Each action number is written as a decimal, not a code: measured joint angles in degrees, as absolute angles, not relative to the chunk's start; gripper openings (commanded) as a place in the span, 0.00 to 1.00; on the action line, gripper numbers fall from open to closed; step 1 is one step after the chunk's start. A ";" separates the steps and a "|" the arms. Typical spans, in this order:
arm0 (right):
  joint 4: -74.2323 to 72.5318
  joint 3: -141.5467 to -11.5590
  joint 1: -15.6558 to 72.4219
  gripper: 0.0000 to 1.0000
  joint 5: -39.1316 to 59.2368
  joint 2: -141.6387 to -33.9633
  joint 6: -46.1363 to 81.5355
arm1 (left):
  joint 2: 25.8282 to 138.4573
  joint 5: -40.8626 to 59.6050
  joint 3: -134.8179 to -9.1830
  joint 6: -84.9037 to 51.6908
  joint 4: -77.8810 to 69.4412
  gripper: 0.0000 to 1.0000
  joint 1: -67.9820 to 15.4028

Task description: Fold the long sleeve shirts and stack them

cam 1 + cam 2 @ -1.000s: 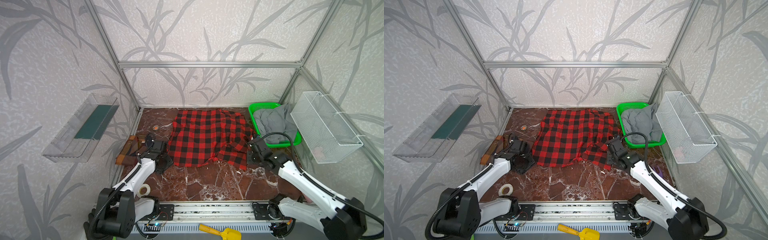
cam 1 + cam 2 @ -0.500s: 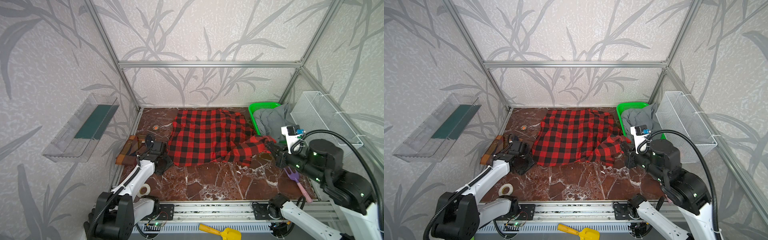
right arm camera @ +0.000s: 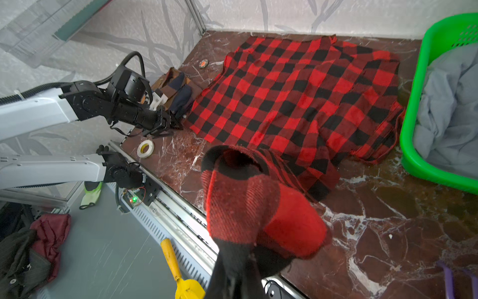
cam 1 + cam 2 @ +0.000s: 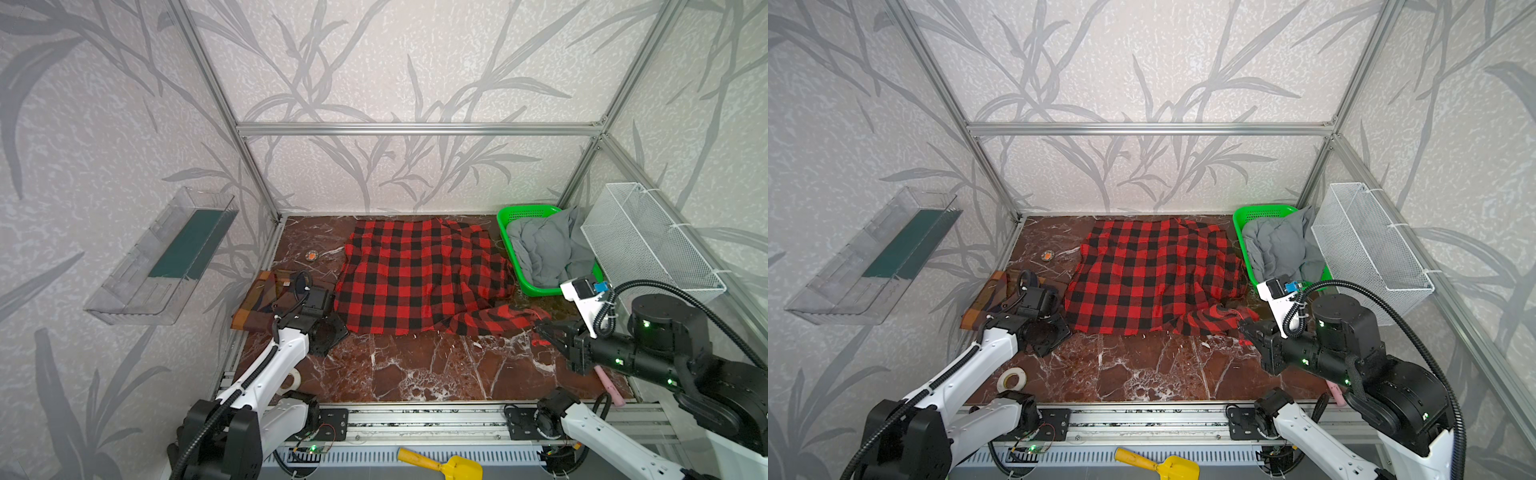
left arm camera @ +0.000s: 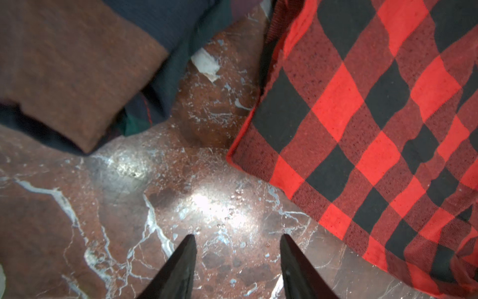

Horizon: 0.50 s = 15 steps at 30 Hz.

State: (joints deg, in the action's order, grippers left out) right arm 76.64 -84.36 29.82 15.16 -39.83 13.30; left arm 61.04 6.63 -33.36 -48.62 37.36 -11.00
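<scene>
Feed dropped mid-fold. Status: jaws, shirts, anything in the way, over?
Left gripper jaws open, empty, over bare table beside red-and-black shirt. Right gripper shut on its sleeve, raised. Brown plaid shirt folded at left. Tape roll front left, apart.

I find no text, brand, number or sign that I can read in any view. The white scrap (image 5: 205, 64) beside the brown plaid shirt (image 5: 77, 64) shows no print I can make out, and the small round orange-centred disc (image 4: 311, 255) on my worktop (image 4: 415, 365) is too small to tell any marking
</scene>
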 measured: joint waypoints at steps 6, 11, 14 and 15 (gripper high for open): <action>80.42 -83.07 29.82 0.00 16.99 -37.45 11.35 | 60.86 4.60 -33.19 -48.69 37.19 0.54 -11.90; 82.43 -81.52 29.82 0.00 17.30 -36.95 10.00 | 63.11 4.10 -33.15 -48.60 34.85 0.52 -11.90; 82.96 -81.45 29.82 0.00 18.15 -36.47 9.34 | 65.10 3.99 -32.86 -48.53 32.64 0.51 -11.90; 83.07 -81.45 29.82 0.00 18.57 -36.14 9.19 | 65.80 3.97 -32.69 -48.49 31.90 0.50 -11.90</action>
